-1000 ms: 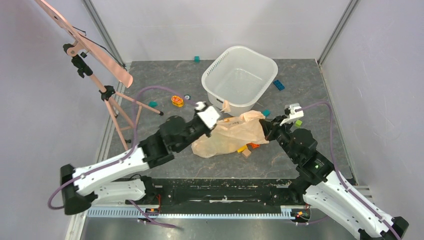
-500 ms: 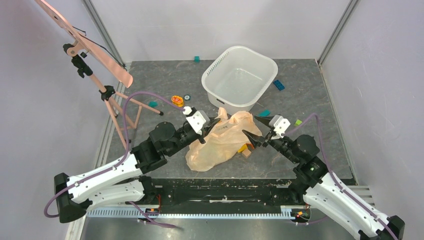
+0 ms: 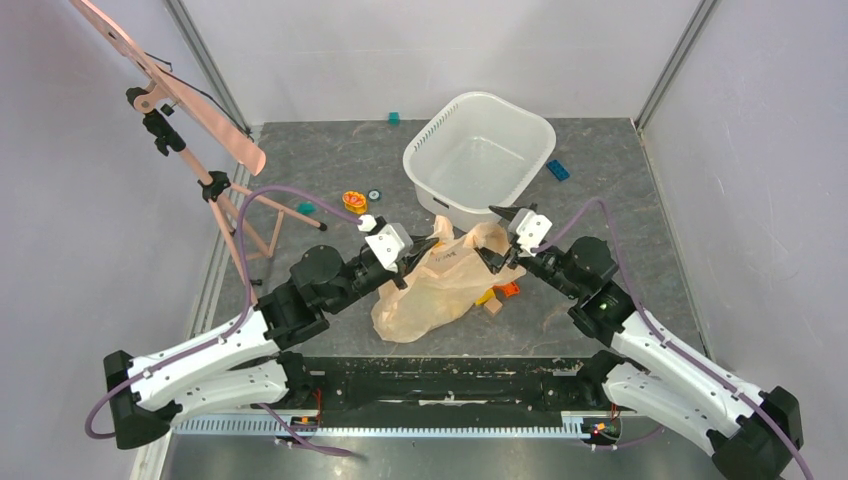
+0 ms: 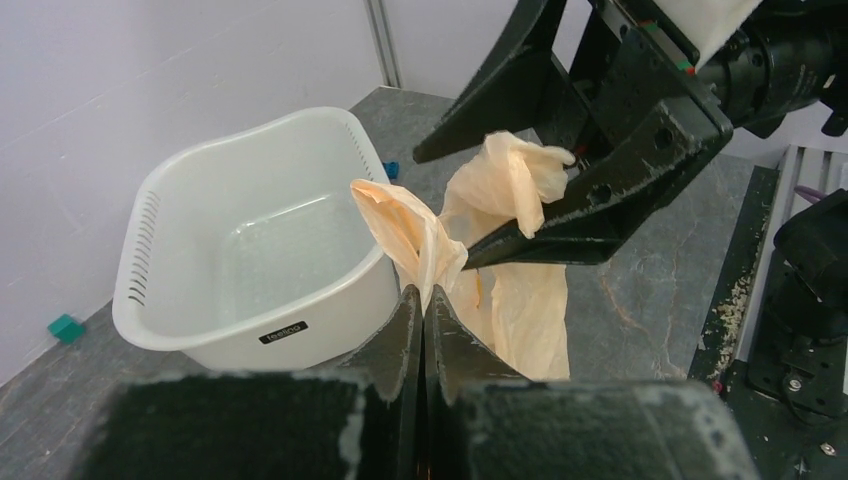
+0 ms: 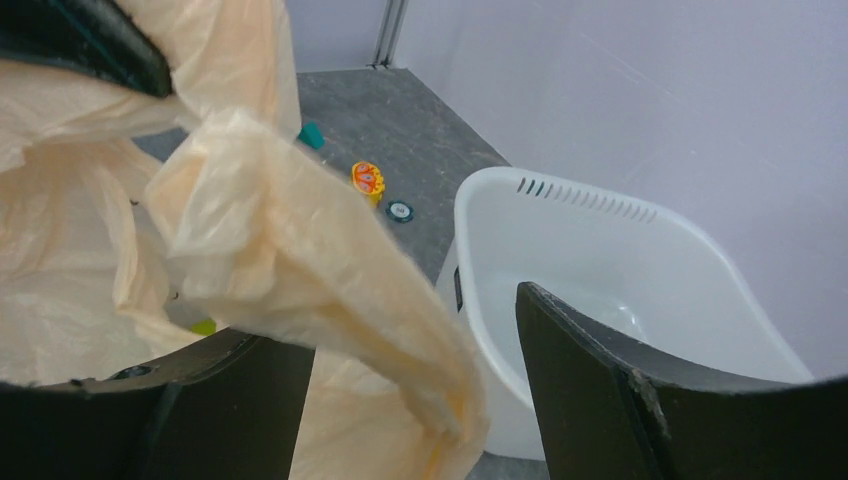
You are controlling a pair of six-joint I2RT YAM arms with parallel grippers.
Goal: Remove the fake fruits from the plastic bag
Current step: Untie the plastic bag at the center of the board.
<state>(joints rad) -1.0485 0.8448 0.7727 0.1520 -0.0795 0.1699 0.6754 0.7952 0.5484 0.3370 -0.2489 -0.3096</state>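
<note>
Left pincer (image 4: 423, 296) clamped shut on the plastic bag (image 3: 440, 290), right pincer (image 5: 390, 320) gaping wide around another fold, contents hidden, white tub (image 3: 480, 160) alongside.

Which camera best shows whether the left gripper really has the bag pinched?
Left wrist: the left gripper is shut on a flap of the plastic bag, seen close up. Top external shows it at the bag's edge, too small to judge the pinch. Right wrist shows mostly bag film; the pinch is hidden.
</note>
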